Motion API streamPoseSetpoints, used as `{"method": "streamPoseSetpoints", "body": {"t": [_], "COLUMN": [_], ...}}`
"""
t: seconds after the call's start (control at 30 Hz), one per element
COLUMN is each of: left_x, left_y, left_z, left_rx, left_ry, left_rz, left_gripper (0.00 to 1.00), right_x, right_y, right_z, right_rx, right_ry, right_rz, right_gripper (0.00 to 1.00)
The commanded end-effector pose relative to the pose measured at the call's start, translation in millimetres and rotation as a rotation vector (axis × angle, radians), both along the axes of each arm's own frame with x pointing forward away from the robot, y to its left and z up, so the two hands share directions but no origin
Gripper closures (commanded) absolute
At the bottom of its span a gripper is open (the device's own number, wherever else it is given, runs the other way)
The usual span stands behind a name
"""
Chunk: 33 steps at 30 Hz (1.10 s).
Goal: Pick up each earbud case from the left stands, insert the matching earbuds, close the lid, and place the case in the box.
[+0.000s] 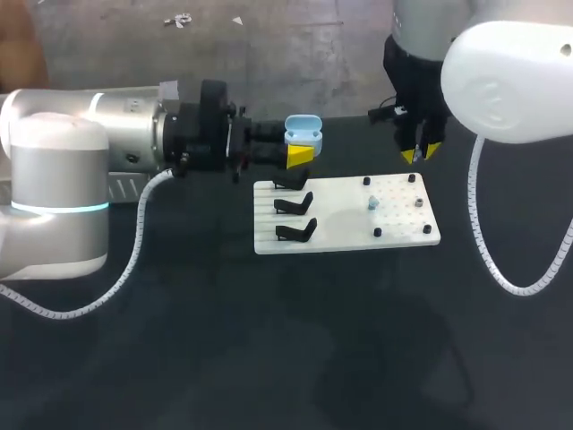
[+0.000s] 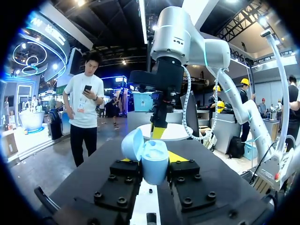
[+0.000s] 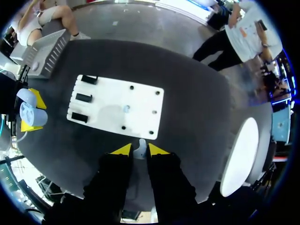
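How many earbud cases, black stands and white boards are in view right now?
earbud case: 1, lid open, held in the left pincer
black stands: 3, all empty
white board: 1
Total: 5

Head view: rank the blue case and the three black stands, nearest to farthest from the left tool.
1. Blue case, held in the left tool.
2. Back stand, at the row's far end.
3. Middle stand, mid-row.
4. Front stand, at the row's near end.

White arms (image 1: 54,170), black yellow-tipped jaws.
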State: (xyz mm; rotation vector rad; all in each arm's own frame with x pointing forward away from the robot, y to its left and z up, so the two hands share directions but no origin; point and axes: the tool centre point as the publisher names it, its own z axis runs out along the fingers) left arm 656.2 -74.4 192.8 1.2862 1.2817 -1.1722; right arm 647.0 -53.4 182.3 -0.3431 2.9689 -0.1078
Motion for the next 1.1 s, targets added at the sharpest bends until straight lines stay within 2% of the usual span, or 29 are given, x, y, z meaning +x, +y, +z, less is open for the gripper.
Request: {"method": "streamPoseSetpoints", "body": {"t": [0.03,0.07,0.1,0.17,0.3,0.47,0.5,0.57,1.1], "left_x": [-0.5,-0.5,-0.5,-0.5,-0.5,-0.5,-0.5,-0.5,-0.5], "left_y": [0,0,0,0,0,0,0,0,0], "left_z": [-1.1,-1.1,-1.1,-1.1,-1.1,-1.1,-1.1,-1.1,-1.1], "left_rx": [-0.005,-0.005,-0.005,-0.005,-0.005,-0.005,-0.005,-0.005,-0.005], "left_ry": [-0.004,-0.004,-0.004,-0.004,-0.004,-0.004,-0.004,-0.004,-0.004], "left_rz": [0.003,0.003,0.003,0.003,0.003,0.003,0.003,0.003,0.003], "left_gripper": [1.00,1.00,1.00,1.00,1.00,1.00,1.00,1.00,1.00], "right_x": [-1.9,-2.9,-4.0,-6.0,-8.5,-11.8,-12.7,-15.9,-13.1], "right_y": [1,2,4,7,17,37,40,47,50], "right_z": [-1,-1,-1,0,4,13,15,18,19], "right_rx": [-0.001,-0.020,-0.010,-0.005,0.052,0.079,0.097,0.062,0.070], "right_ry": [-0.008,0.003,-0.012,0.003,-0.008,-0.037,-0.041,-0.039,-0.032], "right_rz": [-0.033,-0.096,-0.131,-0.245,-0.451,-0.642,-0.651,-0.737,-0.752], "right_gripper": [1.00,1.00,1.00,1.00,1.00,1.00,1.00,1.00,1.00]}}
